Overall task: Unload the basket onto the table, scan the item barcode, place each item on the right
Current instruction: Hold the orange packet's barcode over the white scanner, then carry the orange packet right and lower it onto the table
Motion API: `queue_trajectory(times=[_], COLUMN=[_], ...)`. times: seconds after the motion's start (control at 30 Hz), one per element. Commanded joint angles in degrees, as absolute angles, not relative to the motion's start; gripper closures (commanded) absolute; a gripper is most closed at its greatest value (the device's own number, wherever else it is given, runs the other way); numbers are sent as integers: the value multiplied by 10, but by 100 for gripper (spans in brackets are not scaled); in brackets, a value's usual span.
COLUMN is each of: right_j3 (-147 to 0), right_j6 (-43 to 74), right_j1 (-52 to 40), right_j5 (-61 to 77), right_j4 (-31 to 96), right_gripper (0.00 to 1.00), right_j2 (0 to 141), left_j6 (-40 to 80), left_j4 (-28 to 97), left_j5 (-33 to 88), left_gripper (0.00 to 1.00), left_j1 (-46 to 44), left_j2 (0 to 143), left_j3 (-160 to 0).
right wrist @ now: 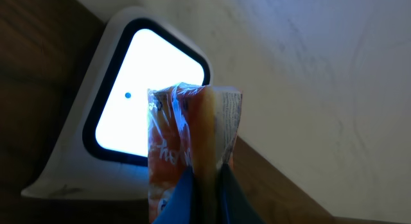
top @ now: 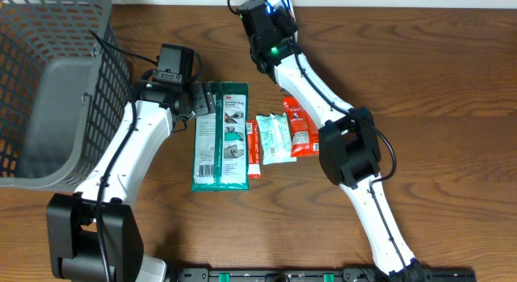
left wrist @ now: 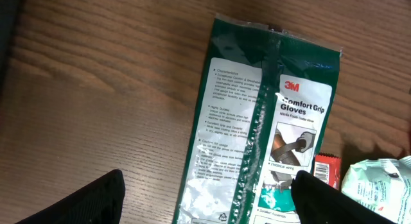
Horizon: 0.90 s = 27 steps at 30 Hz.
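The right hand point(right wrist: 202, 198) is clenched on an orange packet point(right wrist: 192, 134). Its blue pads pinch the packet's lower end and hold it upright, close before the lit window of the scanner point(right wrist: 74, 153). Whether packet and window touch cannot be told. From overhead, that hand point(top: 271, 19) sits well beyond the far end of the glove pack point(top: 222, 136), a little to its right, at the back edge of the wooden surface point(top: 420, 88).

The left hand point(top: 203, 98) hangs over the glove pack's far left corner, jaws spread wide and grasping nothing. Its wrist view shows the pack lying flat below the two dark fingers point(left wrist: 90, 201).

Just right of the glove pack lie a thin red sachet point(top: 253, 149), a pale green pouch point(top: 273, 138) and a red wrapper point(top: 297, 128), side by side.

Left of the glove pack stands a gray mesh basket point(top: 109, 72). Only its own walls and floor show inside.
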<state>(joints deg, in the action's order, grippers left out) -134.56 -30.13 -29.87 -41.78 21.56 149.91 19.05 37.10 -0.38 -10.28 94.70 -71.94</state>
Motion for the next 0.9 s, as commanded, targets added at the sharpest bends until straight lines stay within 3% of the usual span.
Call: queue_trajectory(times=[0.0,0.3,0.6,0.87], right_j3=[-1352,-1352,-1352,-1352], right_j6=[-288,-219,-23,34], right_j1=[-289,-288,-272,-203], right_j5=[-417,-416,-317,-232], right_j4=[229,302,563,793], right_gripper=[99,99,99,99], right_j2=[1438,1378,1262,1155], left_j6=[185,185,185,185], left_j4=[372,372,372,372], left_j5=[-11,-11,-11,-11], left_gripper=[16,16,16,16], left_j1=[-103,-103,-103,-103], left_j2=[943,943,943,943], left_j3=[-726,-726,-726,-726])
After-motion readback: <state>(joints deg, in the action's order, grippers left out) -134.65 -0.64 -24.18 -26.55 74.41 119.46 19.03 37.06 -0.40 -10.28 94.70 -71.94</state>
